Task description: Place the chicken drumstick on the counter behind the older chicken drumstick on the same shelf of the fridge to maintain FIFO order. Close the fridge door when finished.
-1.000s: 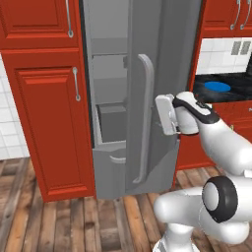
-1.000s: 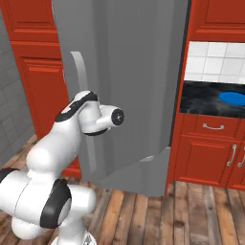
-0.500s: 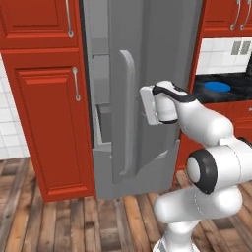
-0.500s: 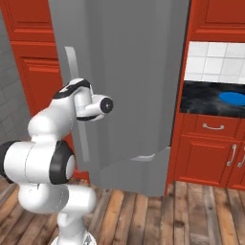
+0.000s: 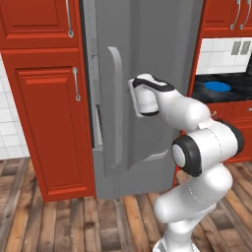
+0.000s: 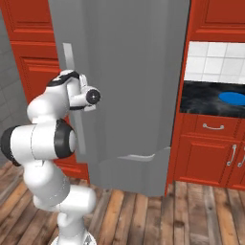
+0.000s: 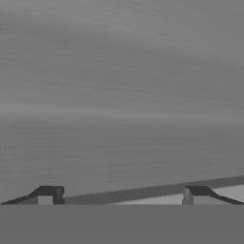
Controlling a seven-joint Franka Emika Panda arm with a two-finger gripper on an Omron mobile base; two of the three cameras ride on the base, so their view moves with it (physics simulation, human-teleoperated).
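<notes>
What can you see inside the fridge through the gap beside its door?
Through the narrow gap left of the fridge door, only grey inner edges show. The door covers the shelves and whatever lies on them, so the contents cannot be told.

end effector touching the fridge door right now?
Cannot tell. Hand view: open end effector faces the fridge door close up, but no contact or gap is plain there.
</notes>
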